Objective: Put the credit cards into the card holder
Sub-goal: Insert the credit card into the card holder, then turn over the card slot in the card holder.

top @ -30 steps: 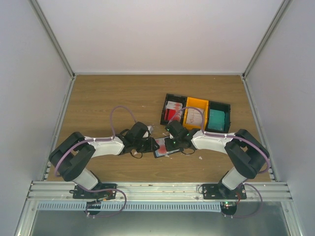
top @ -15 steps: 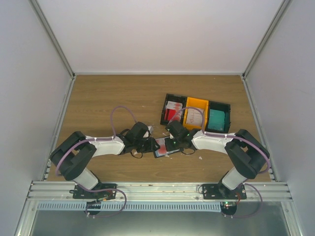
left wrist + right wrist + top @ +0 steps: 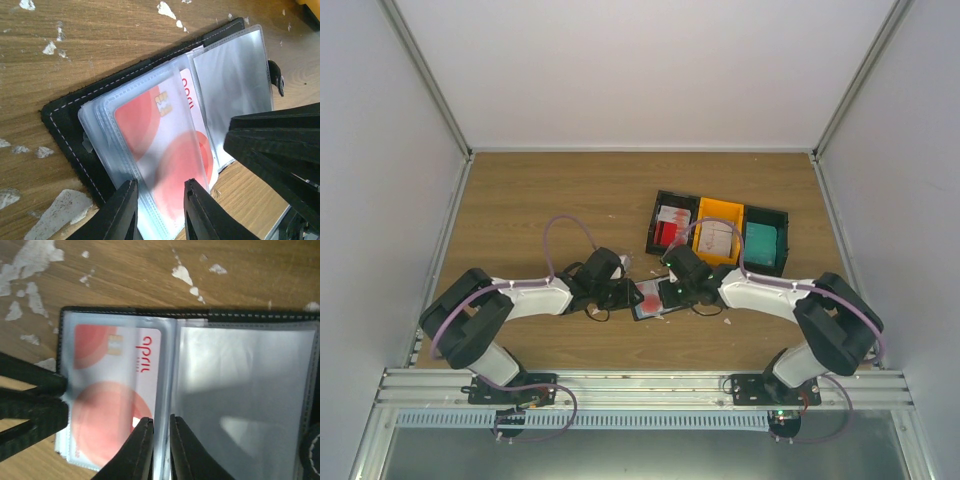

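The black card holder (image 3: 642,312) (image 3: 65,125) (image 3: 200,315) lies open on the table, its clear sleeves fanned out. A red-and-white credit card (image 3: 155,130) (image 3: 115,385) sits inside a sleeve on its left half. My left gripper (image 3: 632,296) (image 3: 161,187) is open, its tips on that sleeve's outer edge. The right gripper (image 3: 665,294) (image 3: 159,422) has its jaws slightly apart over the sleeves' middle fold, a sleeve edge between them. More credit cards lie in the bins: red-and-white (image 3: 671,228), whitish (image 3: 717,238), teal (image 3: 762,240).
Three small bins stand in a row behind the right arm: black (image 3: 658,222), yellow (image 3: 703,222), black (image 3: 784,228). White crumbs (image 3: 50,48) (image 3: 182,274) dot the wood around the holder. Grey walls enclose the table on three sides.
The right gripper's jaws have come slightly apart. The right arm's elbow has swung out to the right. The left arm and the holder stay where they were.
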